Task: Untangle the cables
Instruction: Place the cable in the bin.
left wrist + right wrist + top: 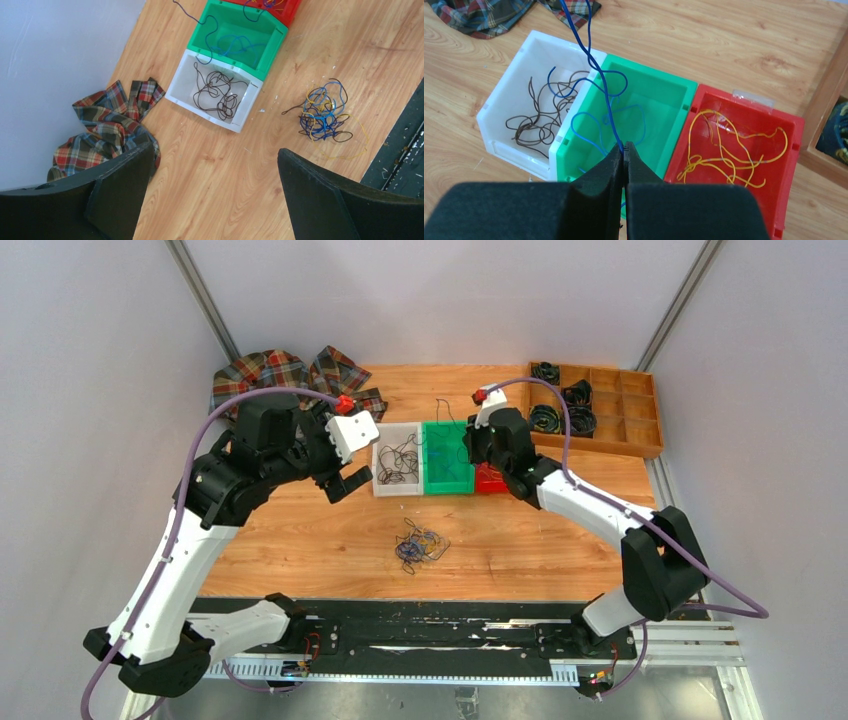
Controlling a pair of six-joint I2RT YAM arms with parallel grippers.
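Left arm bent at elbow, reaching forward; left gripper (215,152) spread wide, holding nothing. Right arm stretched forward-left; right gripper (624,150) fingers pressed together, pinching blue cable (605,92).

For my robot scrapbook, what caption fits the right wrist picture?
Right tool pinches a blue wire above the green bin, flanked by the white bin and red bin.

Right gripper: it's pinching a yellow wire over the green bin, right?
Not quite. The right gripper is shut on a blue wire, not a yellow one, over the green bin. The right wrist view shows this; the yellow wires lie in the red bin.
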